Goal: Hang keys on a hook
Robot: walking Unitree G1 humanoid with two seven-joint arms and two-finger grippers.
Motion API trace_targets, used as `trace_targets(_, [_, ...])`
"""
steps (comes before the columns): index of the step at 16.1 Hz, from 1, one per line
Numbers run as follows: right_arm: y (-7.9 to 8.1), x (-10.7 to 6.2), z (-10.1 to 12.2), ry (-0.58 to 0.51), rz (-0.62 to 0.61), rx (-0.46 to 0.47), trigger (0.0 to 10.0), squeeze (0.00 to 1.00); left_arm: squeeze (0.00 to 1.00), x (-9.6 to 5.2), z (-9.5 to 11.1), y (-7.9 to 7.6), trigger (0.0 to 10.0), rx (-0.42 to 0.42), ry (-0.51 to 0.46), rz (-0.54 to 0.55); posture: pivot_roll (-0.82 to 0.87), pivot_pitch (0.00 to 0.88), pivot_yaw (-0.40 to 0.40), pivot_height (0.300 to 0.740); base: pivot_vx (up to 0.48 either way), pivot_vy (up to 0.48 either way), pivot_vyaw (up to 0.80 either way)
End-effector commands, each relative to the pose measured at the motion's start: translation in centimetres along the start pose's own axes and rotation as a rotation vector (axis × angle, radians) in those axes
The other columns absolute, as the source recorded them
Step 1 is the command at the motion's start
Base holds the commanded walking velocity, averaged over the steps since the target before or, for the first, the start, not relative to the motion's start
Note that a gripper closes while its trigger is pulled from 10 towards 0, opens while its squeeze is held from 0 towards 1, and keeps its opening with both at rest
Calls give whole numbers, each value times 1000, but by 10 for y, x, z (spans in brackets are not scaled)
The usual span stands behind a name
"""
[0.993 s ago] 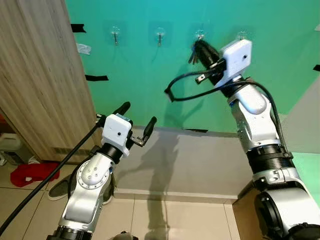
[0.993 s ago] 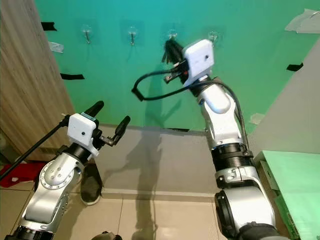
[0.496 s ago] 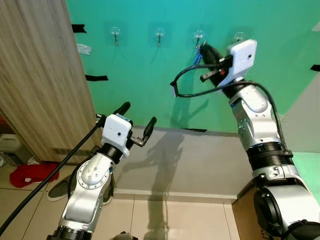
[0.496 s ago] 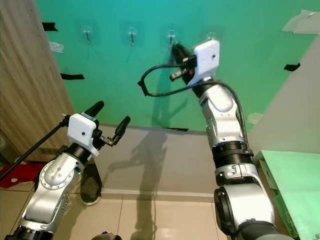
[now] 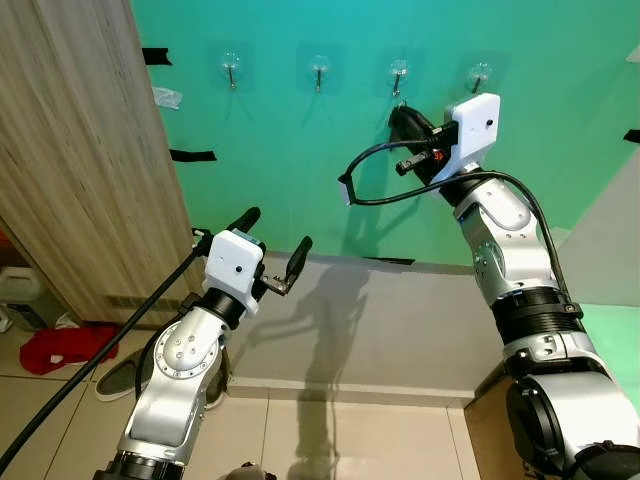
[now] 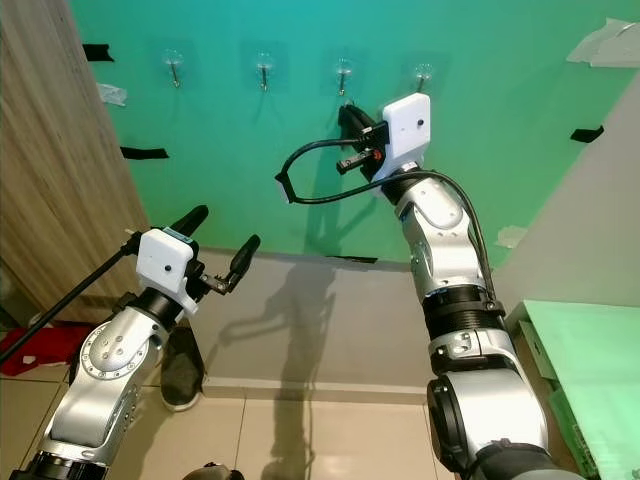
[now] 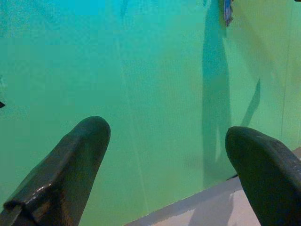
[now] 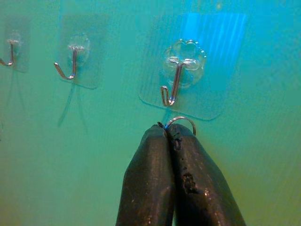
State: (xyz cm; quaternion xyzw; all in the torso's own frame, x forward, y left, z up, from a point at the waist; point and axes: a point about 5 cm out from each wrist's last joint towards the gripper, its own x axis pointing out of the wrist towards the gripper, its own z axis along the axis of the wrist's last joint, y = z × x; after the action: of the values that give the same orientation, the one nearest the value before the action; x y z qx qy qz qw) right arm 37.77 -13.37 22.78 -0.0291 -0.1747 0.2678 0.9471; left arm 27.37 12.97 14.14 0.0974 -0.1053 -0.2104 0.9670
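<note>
Several clear adhesive hooks sit in a row on the green wall (image 5: 300, 150). My right gripper (image 5: 404, 121) is raised just below the third hook from the left (image 5: 398, 72). In the right wrist view its fingers (image 8: 155, 179) are pressed together, shut on the keys, whose silver key ring (image 8: 180, 122) pokes out at the tips. The ring is a little under the hook's metal bend (image 8: 172, 90), apart from it. The keys themselves are hidden behind the fingers. My left gripper (image 5: 272, 236) is held low in front of the wall, open and empty.
A wooden cabinet side (image 5: 80, 150) stands at the left. Black tape strips (image 5: 192, 155) mark the wall. A black cable loop (image 5: 372, 190) hangs from my right wrist. On the floor lie a red cloth (image 5: 55, 347) and a shoe (image 5: 118, 375).
My right gripper, close under the third hook half a second ago, has dropped a little and drawn back, with the keys in it. The left arm has not moved.
</note>
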Motion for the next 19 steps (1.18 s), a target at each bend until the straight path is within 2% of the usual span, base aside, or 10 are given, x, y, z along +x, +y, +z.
trace_targets(1, [2, 1, 7, -26, 31, -31, 0, 0, 0, 2, 0, -1, 10000, 13, 8, -12, 133, 0, -40, 740, 0, 0, 0])
trace_targets(4, [13, 3, 11, -35, 108, -94, 0, 0, 0, 3, 0, -1, 10000, 14, 5, -12, 133, 0, -42, 740, 0, 0, 0])
trace_targets(8, [20, 5, 15, -46, 151, -136, 0, 0, 0, 2, 0, -2, 10000, 13, 4, -8, 136, 0, -47, 740, 0, 0, 0])
trace_targets(11, [15, 6, 23, -83, 112, -188, 0, 0, 0, 2, 0, -2, 10000, 11, 4, -5, 136, 0, -46, 740, 0, 0, 0])
trace_targets(19, [4, 5, 29, -114, 34, -154, 0, 0, 0, 3, 0, -2, 10000, 10, 5, -8, 132, 0, -42, 740, 0, 0, 0])
